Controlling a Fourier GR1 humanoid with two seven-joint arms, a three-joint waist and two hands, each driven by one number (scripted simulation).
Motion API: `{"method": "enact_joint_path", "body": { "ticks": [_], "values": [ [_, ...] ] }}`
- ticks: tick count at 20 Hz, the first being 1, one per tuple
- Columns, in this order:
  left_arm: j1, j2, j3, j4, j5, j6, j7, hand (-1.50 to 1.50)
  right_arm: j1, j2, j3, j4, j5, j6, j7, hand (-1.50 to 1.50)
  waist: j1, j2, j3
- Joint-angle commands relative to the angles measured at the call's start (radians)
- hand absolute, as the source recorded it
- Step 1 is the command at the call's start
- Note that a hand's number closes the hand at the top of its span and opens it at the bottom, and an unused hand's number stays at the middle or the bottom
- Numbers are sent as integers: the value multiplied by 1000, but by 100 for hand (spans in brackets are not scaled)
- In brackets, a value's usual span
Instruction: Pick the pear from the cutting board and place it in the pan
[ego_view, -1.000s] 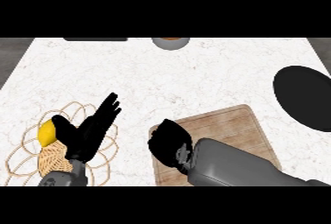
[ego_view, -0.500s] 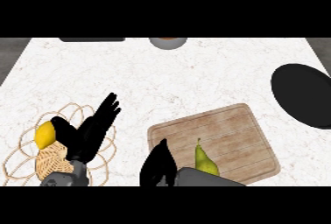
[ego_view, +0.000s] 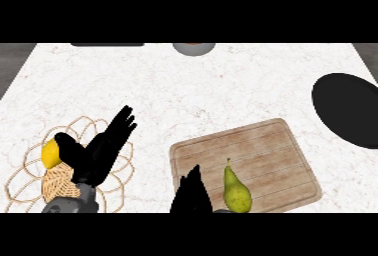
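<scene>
Pear (ego_view: 237, 189) is lying on the cutting board (ego_view: 251, 150) near its front edge, so nothing's picked up yet. Right hand (ego_view: 192, 192) sits just beside it at the view's bottom, fingers straight, holding nothing. Left hand (ego_view: 103, 147) rests open over the wire basket (ego_view: 22, 175). Pan (ego_view: 351, 112) is off at the right edge, with bare counter between.

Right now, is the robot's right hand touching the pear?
Apart. The head view shows a strip of wooden board between the right hand and the pear.
</scene>
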Motion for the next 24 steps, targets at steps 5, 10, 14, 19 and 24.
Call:
{"method": "enact_joint_path", "body": {
  "ticks": [5,10,14,19,24],
  "values": [
    [33,16,27,8,2,-47,-40,0,11,-60,-12,-34,105,85,17,-150,5,3,0],
    [-33,-4,56,40,-5,-38,-6,0,-3,-65,21,25,181,-17,-83,-150,7,4,0],
    [-38,-52,1,12,-62,7,17,0,-29,-123,2,5,215,4,-135,-150,6,4,0],
    [-52,-58,22,38,-40,-25,9,0,-56,-173,23,58,242,-114,-291,150,8,5,0],
    [-15,-13,54,-47,-4,-52,57,0,-98,-243,167,113,354,-308,-435,150,15,5,1]
  ]
}}
